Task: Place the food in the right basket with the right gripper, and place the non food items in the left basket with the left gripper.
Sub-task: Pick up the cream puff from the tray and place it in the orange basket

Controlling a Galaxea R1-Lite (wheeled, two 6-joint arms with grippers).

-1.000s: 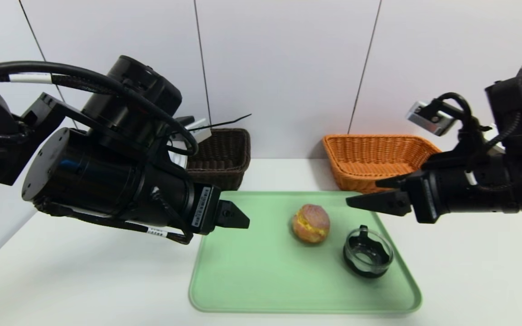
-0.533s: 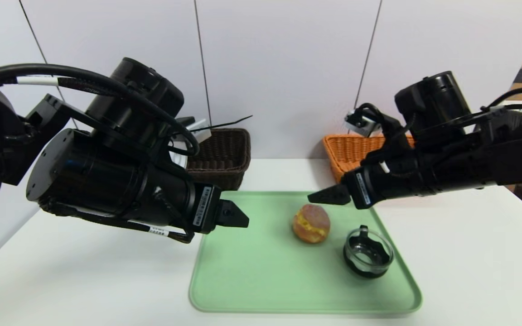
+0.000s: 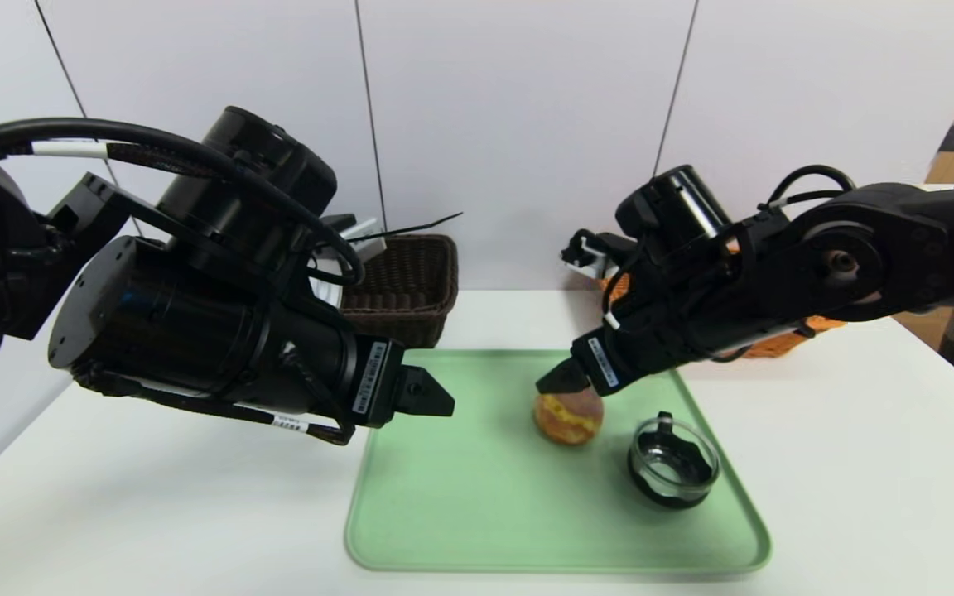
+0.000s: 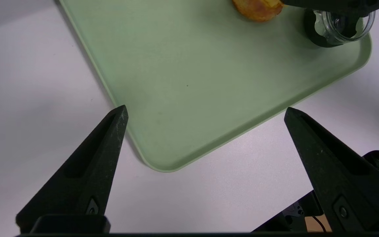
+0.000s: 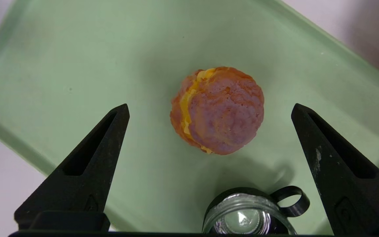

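Bun point(image 3: 570, 418) on green tray point(image 3: 477, 513), glass dish point(image 3: 673, 465) just right of it, right gripper point(image 5: 209, 108) spread wide, now lowered over the bun from near the orange basket point(image 3: 783, 341), left gripper point(image 4: 204, 112) wide, unmoved over tray's left edge.

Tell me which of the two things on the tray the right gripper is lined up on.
The bun. It sits centred between the open right gripper fingers, untouched; the glass dish lies off that line, nearer the wrist.
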